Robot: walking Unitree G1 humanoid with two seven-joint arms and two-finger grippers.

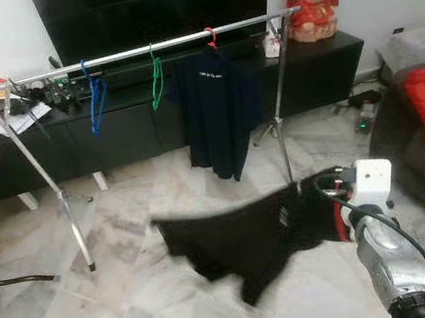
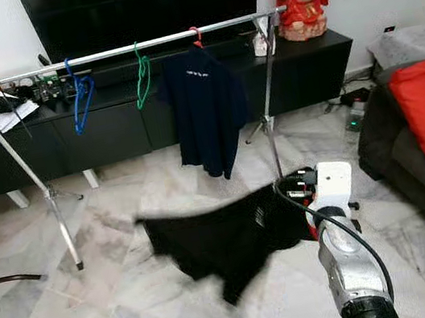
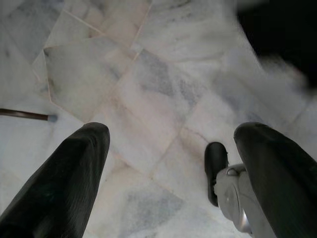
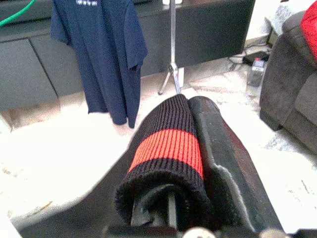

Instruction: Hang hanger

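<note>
My left gripper (image 3: 168, 148) hangs low over the marble floor (image 1: 125, 222), its fingers spread apart. My right gripper (image 4: 198, 148) is clamped on a black garment (image 1: 250, 238) with a red stripe at the cuff, which stretches out blurred above the floor. Beyond it stands the clothes rail (image 1: 153, 48), carrying a blue hanger (image 1: 94, 97), a green hanger (image 1: 156, 79) and a navy T-shirt (image 1: 216, 109) on a red hanger (image 1: 211, 35)
</note>
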